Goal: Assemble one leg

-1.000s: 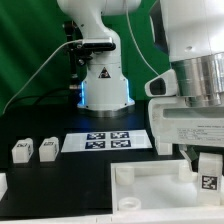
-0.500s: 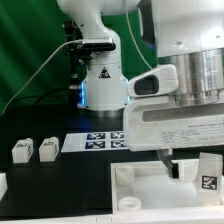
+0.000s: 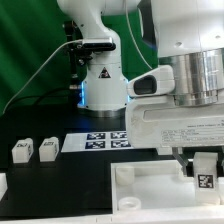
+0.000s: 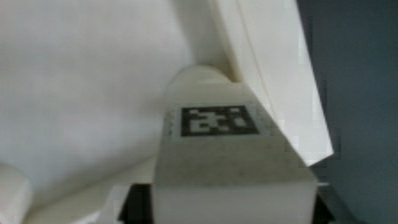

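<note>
A leg (image 3: 206, 181), a small white block with a black-and-white marker, stands at the right front corner of the large white tray-like part (image 3: 150, 192), on the exterior view's right. My gripper (image 3: 205, 168) comes down over it, with a finger on each side. In the wrist view the leg (image 4: 222, 150) fills the space between my dark fingers (image 4: 139, 202), marker facing the camera, and my gripper (image 4: 224, 205) is closing on it. The tray-like part's white surface (image 4: 89, 90) lies behind it.
Two more legs (image 3: 22, 150) (image 3: 47, 149) stand on the black table at the exterior view's left, and another white part (image 3: 3, 185) shows at the left edge. The marker board (image 3: 105, 141) lies before the robot base (image 3: 105, 85).
Half a second ago my gripper hung over the standing leg. It still sits over the leg, as it did one second ago.
</note>
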{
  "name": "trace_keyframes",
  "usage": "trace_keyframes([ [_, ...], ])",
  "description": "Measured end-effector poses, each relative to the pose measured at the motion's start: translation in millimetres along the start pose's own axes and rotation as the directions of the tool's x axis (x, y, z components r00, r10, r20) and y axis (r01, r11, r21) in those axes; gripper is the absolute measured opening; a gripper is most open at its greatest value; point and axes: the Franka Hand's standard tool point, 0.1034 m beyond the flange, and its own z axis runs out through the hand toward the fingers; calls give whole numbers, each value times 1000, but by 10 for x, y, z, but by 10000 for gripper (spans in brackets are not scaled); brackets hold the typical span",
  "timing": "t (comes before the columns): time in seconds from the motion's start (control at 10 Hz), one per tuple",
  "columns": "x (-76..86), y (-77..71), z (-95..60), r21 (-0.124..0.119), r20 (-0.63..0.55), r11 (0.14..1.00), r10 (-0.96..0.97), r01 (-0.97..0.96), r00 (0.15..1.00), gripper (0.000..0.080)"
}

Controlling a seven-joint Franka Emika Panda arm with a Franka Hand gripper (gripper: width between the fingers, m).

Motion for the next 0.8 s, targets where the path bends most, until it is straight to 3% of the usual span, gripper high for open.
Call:
trace_keyframes([
  [0.4,5,28,5,-3,-1,959,284,-284,959,292],
  [0.8,-25,61,20,33,59,645,762,-764,645,297],
])
